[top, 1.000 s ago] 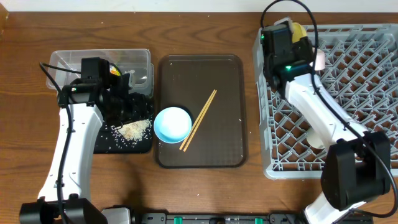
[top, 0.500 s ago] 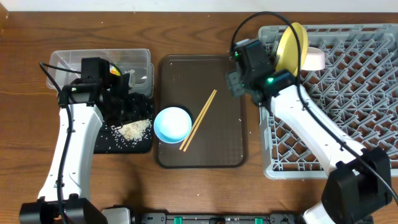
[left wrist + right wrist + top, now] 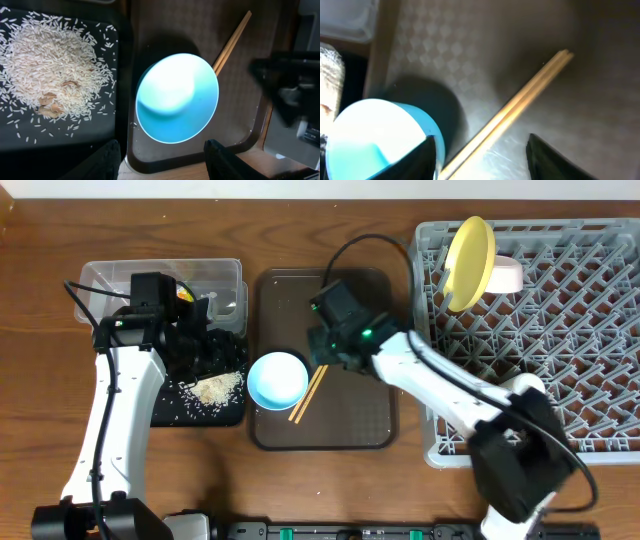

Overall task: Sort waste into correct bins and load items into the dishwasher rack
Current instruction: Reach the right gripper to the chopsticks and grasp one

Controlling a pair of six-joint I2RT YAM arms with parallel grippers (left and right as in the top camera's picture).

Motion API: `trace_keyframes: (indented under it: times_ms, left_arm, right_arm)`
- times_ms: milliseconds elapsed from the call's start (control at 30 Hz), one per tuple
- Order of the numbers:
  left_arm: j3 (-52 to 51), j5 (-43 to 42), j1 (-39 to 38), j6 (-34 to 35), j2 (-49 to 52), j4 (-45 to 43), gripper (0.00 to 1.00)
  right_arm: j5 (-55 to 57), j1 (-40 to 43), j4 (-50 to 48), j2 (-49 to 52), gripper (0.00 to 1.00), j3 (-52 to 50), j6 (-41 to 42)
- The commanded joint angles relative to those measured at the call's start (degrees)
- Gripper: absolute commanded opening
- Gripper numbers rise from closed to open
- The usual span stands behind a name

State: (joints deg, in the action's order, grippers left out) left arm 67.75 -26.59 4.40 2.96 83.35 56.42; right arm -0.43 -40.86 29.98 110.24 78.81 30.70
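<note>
**Overhead.** The pair of wooden chopsticks [image 3: 306, 396] lies on the dark brown rectangular serving tray [image 3: 370, 410]. Its long axis is diagonal, running from the tray's near-left part towards its far-right. The right gripper [image 3: 326, 346] hangs directly over the far half of the pair and hides it. Only the near half shows, just right of the round light blue bowl [image 3: 277, 380], which sits at the tray's left edge. The left gripper [image 3: 196, 346] is off the tray's left side, over the shallow black rectangular tray [image 3: 232, 416], so the right arm is clearly the nearer. Finger spread cannot be read from this view.

**Left wrist.** The left gripper [image 3: 165, 162] shows two dark fingers [image 3: 107, 161] set moderately apart with nothing held between them. The blue bowl [image 3: 177, 97] is ahead of them on the brown tray [image 3: 165, 25]. The chopsticks [image 3: 231, 42] slant away beyond the bowl. The heap of white rice scraps [image 3: 47, 75] lies off the tray's left edge.

**Right wrist (blurred).** The chopsticks [image 3: 520, 114] cross the brown tray [image 3: 470, 60] diagonally and run down into the gap of the right gripper [image 3: 482, 160]. Its fingers [image 3: 555, 156] stand apart, one on either side of the pair, touching nothing and holding nothing. The blue bowl [image 3: 375, 142] lies close beside the left finger.

Judgement: the chopsticks are next. The fingers need to close across the axis without nudging the bowl.
</note>
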Motion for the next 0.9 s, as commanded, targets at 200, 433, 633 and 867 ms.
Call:
trace_keyframes:
  times_ms: [200,433,633,867]
  left_arm:
    - [0.7,0.3,0.1,-0.3,-0.2,0.3,0.57]
    - [0.7,0.3,0.1,-0.3,-0.2,0.3,0.57]
    - [0.7,0.3,0.1,-0.3,-0.2,0.3,0.57]
    - [0.7,0.3,0.1,-0.3,-0.2,0.8,0.57]
  right_arm:
    - [0.0,-2.3,-3.5,7.2,0.46,0.2,7.0]
    - [0.0,-2.3,0.5,8.2,0.52,0.2,6.9]
    - [1.7,-2.3,7.6,8.2,0.44,0.2,6.8]
    - [5.0,-0.4,12.9,8.2,0.43,0.2,6.7]
